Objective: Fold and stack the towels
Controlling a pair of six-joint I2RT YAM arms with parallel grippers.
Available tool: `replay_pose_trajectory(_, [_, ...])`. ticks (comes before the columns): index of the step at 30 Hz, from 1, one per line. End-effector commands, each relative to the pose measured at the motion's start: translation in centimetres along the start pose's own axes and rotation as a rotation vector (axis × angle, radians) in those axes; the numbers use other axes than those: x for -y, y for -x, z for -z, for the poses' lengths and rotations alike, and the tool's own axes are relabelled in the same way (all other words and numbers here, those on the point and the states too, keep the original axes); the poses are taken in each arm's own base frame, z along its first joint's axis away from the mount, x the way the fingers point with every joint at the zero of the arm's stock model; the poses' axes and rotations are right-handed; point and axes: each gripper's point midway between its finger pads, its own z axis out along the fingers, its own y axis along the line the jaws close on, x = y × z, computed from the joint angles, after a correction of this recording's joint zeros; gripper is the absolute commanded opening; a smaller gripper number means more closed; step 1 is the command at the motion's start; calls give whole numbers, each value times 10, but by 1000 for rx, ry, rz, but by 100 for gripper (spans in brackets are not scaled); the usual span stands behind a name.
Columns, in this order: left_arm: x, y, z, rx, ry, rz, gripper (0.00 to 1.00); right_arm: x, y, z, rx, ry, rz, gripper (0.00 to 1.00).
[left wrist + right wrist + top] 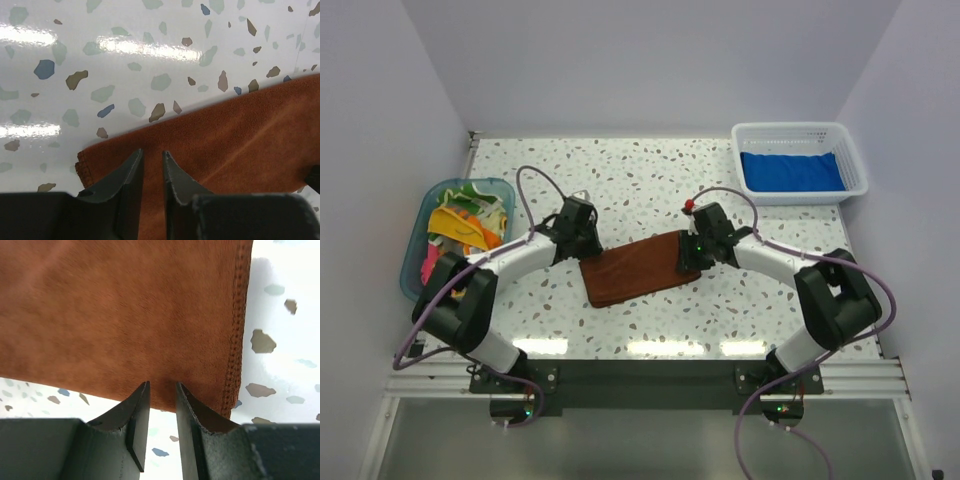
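Blue towel [790, 172] is judged done, brown towel [638, 268] mid-fold; whether it is pinched by the barely parted left gripper [152, 152] and right gripper [162, 384] cannot be told.

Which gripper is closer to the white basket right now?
Right. The right gripper sits at the end of the brown towel nearer the white basket; the left gripper is at its opposite end, farther away.
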Motion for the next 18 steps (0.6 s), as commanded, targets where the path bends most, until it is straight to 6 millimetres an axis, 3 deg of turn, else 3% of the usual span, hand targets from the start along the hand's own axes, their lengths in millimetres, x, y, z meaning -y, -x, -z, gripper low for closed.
replay_pose_trajectory(1, [15,8,-10,32,-52,20,25,1,-4,-10,7,18,-12,30])
replay_pose_trajectory(10, [-17,-1,-34,45,88,70,15,22,-34,-22,-42,-40,-28,29])
replay_pose_trajectory(12, [-28,2,-38,54,125,87,13,25,-39,-21,-47,-47,-28,29])
replay_pose_trajectory(18, [-31,24,-47,93,142,92,12,24,-40,-19,-39,-41,-26,29])
